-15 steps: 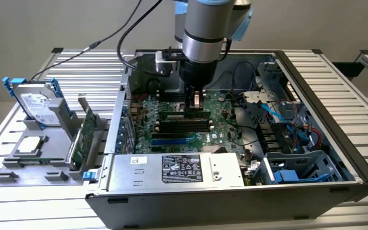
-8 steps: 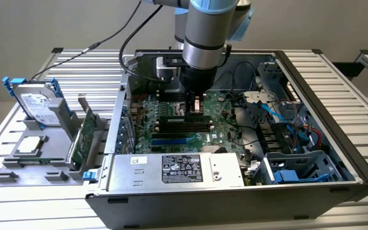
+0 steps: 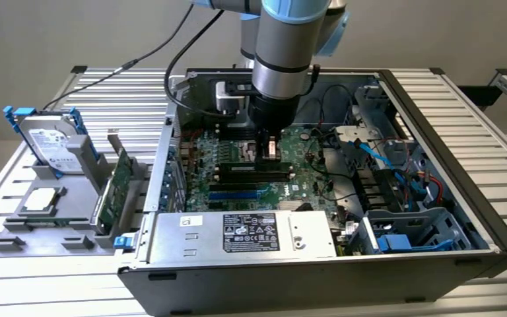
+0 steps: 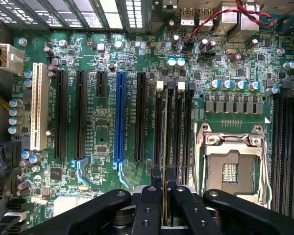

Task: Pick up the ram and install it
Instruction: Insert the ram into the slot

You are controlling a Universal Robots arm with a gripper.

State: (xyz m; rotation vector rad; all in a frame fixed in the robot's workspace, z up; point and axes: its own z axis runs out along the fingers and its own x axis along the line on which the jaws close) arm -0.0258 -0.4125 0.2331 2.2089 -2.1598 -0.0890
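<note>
Black two-finger gripper (image 4: pixel 163 178) on the grey-and-blue robot arm is clenched on the ram (image 4: pixel 164 132), a long thin green circuit-board stick seen edge-on, pinched between the fingertips (image 4: pixel 156 177). The ram runs straight out ahead of the gripper, parallel to the bank of black memory slots (image 4: pixel 178 132) directly under it. Cannot tell if its lower edge touches a slot.

A square silver CPU socket (image 4: pixel 230 171) sits just beside the gripper on one side, and a long blue expansion slot (image 4: pixel 120 117) lies on the other side, a bit further off. All are on the green motherboard (image 4: pixel 108 63).

In the exterior view the gripper (image 3: pixel 269 153) hangs vertical inside the open black computer case (image 3: pixel 324 290), low over the board. A silver power supply box (image 3: pixel 245 232) lies nearer the camera than the gripper. Well apart from the gripper, outside the case on the exterior view's left, are a wide green expansion card (image 3: pixel 113 191) and a silver hard drive (image 3: pixel 47 142), both upright in grey holders.
</note>
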